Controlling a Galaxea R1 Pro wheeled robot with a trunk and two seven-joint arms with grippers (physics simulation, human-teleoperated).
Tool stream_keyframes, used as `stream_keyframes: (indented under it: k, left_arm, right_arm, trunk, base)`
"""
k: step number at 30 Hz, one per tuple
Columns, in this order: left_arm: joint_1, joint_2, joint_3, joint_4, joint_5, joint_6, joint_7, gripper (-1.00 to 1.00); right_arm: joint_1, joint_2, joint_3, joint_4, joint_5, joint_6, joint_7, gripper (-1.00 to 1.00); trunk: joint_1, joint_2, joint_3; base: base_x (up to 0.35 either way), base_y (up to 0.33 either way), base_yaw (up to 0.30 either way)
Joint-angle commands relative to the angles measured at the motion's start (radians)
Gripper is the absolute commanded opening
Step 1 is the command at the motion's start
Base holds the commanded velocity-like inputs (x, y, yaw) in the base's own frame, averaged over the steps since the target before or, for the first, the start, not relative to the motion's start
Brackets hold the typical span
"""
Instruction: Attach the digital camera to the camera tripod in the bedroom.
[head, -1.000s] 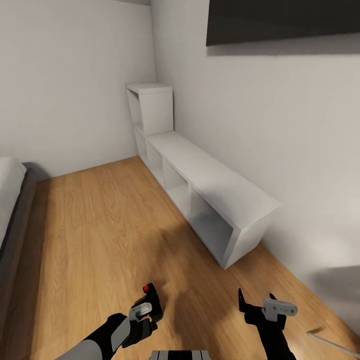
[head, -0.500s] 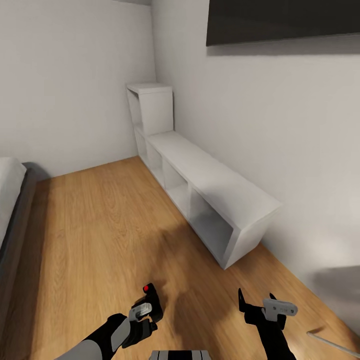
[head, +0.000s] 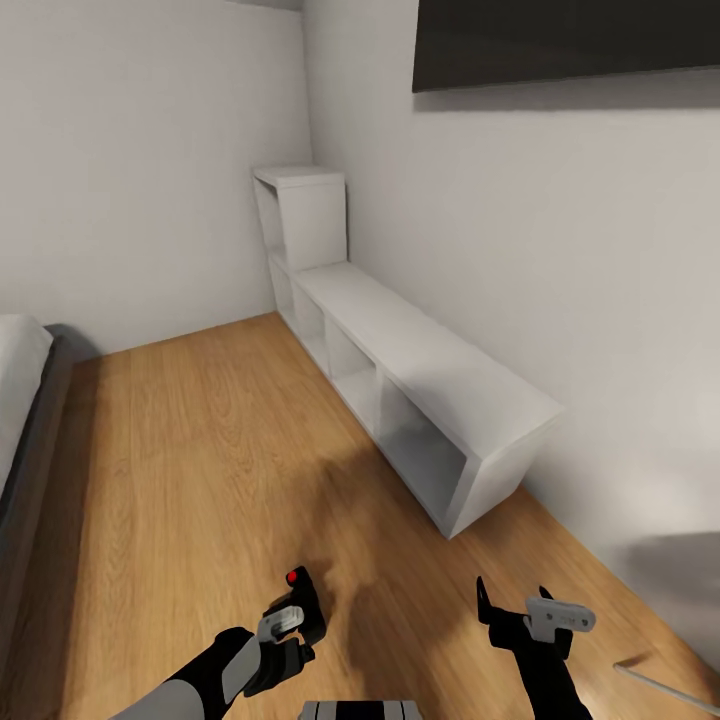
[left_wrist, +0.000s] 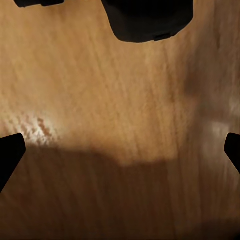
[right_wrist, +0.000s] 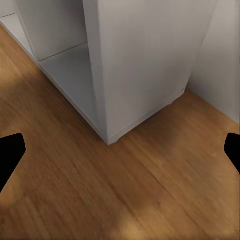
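Your left pincer (head: 296, 612) is open and empty. Right pincer (head: 512, 603) is spread, near the shelf (head: 440, 400) corner.

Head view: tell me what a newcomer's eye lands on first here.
The long white cube shelving along the right-hand wall stands out first, running over the light wood floor towards the far corner, with the black wall TV above it. Low in the foreground the left gripper is open and empty, and the right gripper hangs beside it with nothing between its fingers.
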Motion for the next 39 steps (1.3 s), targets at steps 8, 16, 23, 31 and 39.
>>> stream_keyframes:
  k: [8,16,23,31,39]
  left_arm:
    - [0.0,-0.001,0.003,-0.006,0.001,0.004,-0.001,1.0]
    - [0.0,-0.004,0.001,-0.086,-0.002,0.008,0.0,1.0]
    - [0.0,-0.001,-0.001,-0.104,-0.003,0.01,0.0,1.0]
    - [0.0,-0.015,-0.009,-0.111,-0.004,0.01,0.14,1.0]
    - [0.0,-0.043,-0.018,-0.13,-0.004,0.011,0.243,1.0]
  right_arm:
    - [0.0,0.0,0.0,-0.002,0.0,0.0,-0.004,1.0]
    - [0.0,0.0,0.0,-0.002,0.0,0.0,-0.004,1.0]
    - [0.0,0.0,0.0,-0.002,0.0,0.0,-0.004,1.0]
    - [0.0,-0.001,-0.002,-0.003,0.0,0.0,-0.004,1.0]
    - [0.0,-0.001,-0.002,-0.003,0.0,0.0,-0.004,1.0]
  trunk:
    - [0.0,0.0,-0.001]
    - [0.0,0.0,-0.001]
    - [0.0,0.0,-0.001]
    - [0.0,0.0,-0.001]
    - [0.0,0.0,-0.001]
  base:
    - [0.0,0.0,0.0]
    - [0.0,0.0,0.0]
    - [0.0,0.0,0.0]
    - [0.0,0.0,0.0]
    - [0.0,0.0,0.0]
